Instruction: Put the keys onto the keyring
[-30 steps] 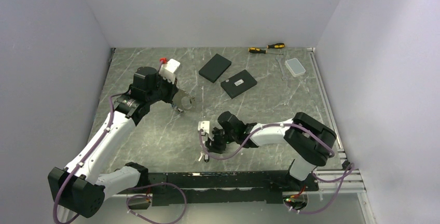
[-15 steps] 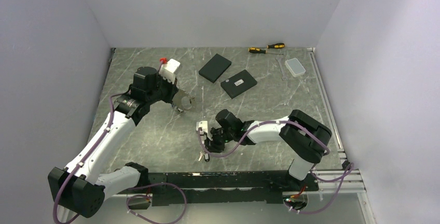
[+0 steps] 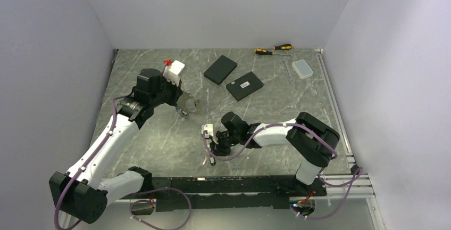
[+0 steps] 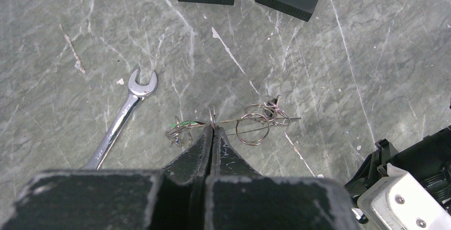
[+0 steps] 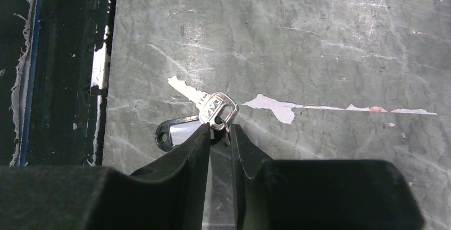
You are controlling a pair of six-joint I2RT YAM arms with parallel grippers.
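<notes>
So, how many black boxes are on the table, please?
2. The far black box lies toward the back, about centre; the near black box lies just right of it and a little nearer, apart from it. None looks hidden.

Light was even, diffuse, from overhead; shadows were soft and short. Faint sheen on the counter [image 5: 319, 38]. Wrist views were sharp there; left hand [image 4: 213, 128] foreground slightly soft.

The bench [image 5: 330, 38] is finished like smooth grey-green stone, with pale veins and chipped spots. The key [image 5: 205, 102], the wrench [image 4: 125, 121] and the thin keyring [image 4: 255, 123] are made of shiny silver metal. The tag [image 5: 178, 132] is made of glossy black plastic. The fingers [image 4: 189, 161] are matt black and scuffed pale at the edges.
</notes>
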